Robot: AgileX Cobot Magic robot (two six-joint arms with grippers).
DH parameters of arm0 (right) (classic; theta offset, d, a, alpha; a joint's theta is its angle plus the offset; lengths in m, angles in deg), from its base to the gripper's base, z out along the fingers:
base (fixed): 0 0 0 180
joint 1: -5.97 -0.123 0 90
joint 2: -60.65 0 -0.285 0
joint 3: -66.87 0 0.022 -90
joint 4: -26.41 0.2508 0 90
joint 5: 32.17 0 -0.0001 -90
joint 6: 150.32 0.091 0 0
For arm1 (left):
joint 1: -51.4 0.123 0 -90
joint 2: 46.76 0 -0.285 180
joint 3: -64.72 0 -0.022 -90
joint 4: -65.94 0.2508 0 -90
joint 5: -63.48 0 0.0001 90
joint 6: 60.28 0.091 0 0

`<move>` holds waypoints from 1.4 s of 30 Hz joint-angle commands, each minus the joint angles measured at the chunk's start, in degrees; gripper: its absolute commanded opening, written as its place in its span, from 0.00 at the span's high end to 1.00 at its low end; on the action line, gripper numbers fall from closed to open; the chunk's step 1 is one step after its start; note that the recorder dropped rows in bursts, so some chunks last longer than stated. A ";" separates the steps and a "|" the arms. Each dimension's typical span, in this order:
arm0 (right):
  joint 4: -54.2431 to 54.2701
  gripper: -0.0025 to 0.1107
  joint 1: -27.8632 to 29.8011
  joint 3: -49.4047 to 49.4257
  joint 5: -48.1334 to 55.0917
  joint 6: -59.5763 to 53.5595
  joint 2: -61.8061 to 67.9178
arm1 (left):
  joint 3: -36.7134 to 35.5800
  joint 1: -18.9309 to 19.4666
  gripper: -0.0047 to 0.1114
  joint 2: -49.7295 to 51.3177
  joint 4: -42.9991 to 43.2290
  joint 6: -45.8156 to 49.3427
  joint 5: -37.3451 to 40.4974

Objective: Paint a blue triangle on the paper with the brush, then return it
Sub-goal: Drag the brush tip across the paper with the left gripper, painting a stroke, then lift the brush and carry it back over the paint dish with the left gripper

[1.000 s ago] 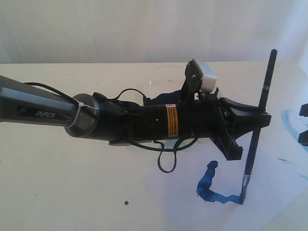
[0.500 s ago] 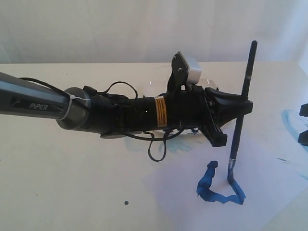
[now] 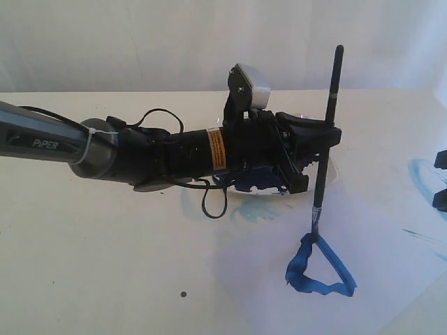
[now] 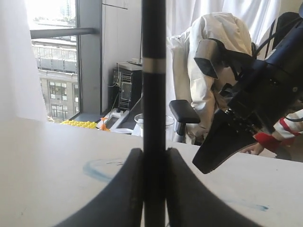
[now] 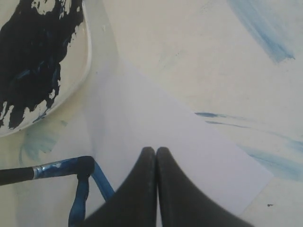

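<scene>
- The cream desk carried faint pale-blue smears at the right of the frame; none blocked the work.
- The left claw, clamped on the handle, had pulled back toward the upper left within the last second.
- The large pale lavender-white paper lay flat at lower right.
- The square white plate with its navy blotch sat under the left arm, probably the return spot.
- The rough mid-blue triangle had gained its third side and looked closed, so painting seemed finished.
- The long black-handled brush stood nearly upright, tip at the apex.
- The right claw was pressed together, empty, apart from the brush.
</scene>
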 commanded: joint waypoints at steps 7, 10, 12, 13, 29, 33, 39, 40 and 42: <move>0.38 0.98 0.35 -0.22 0.04 -0.15 0.05 | 0.36 0.70 0.96 -7.46 3.28 -2.28 -0.41; 0.38 0.98 0.35 -0.22 0.04 -0.15 0.05 | 0.36 2.52 0.96 -10.92 6.64 -2.55 -0.41; 0.38 0.98 0.35 -0.22 0.28 -0.15 0.05 | 0.36 4.24 0.96 -12.96 8.89 -3.21 -0.41; 0.38 0.98 0.35 -0.22 0.28 -0.15 0.05 | 0.36 5.14 0.96 -13.92 9.67 -3.58 0.73; 0.58 0.98 0.35 -0.22 1.85 5.00 0.05 | 13.72 7.59 0.96 -8.11 30.34 -3.31 17.02; 0.58 0.98 0.35 -0.22 -0.49 5.00 0.05 | 19.00 6.41 0.96 -4.04 35.65 -4.13 18.09; 0.58 0.98 0.35 -0.22 -2.17 5.00 0.05 | 23.97 3.37 0.96 0.49 46.73 -5.24 24.67; 0.58 0.98 0.35 -0.22 -2.29 5.00 0.05 | 24.26 3.24 0.96 0.96 46.73 -3.78 24.80; 0.58 0.98 0.35 -0.22 -2.45 5.00 0.05 | 24.36 2.59 0.96 1.61 46.73 -2.21 26.03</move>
